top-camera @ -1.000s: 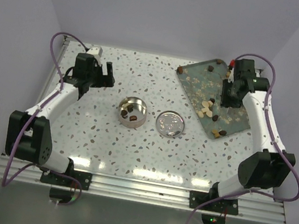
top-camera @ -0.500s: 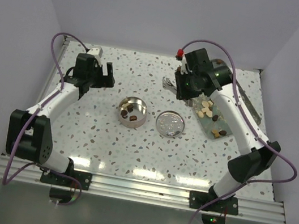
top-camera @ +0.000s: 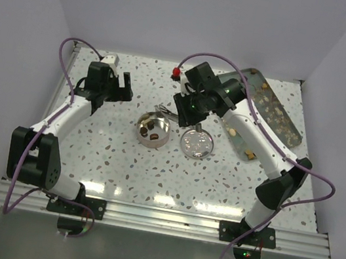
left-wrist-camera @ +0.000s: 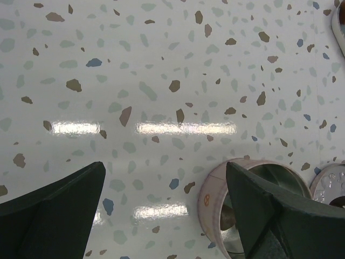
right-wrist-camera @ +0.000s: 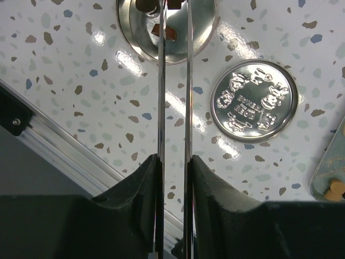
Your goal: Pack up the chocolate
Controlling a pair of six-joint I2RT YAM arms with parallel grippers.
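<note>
The right gripper [right-wrist-camera: 173, 160] is clamped on thin metal tweezers [right-wrist-camera: 160, 81] whose tips reach over the tin [right-wrist-camera: 207, 33] of chocolate [right-wrist-camera: 170, 33] — the left gripper [left-wrist-camera: 165, 168] hangs wide open, empty.

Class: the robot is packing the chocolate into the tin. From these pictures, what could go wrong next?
1. The right gripper clamps long thin tongs whose tips hang over the tin; a small aiming slip could make a drop miss it.
2. The left gripper is open and apart from the tin, so a knock from the tongs might shove it against the lid beside it.
</note>
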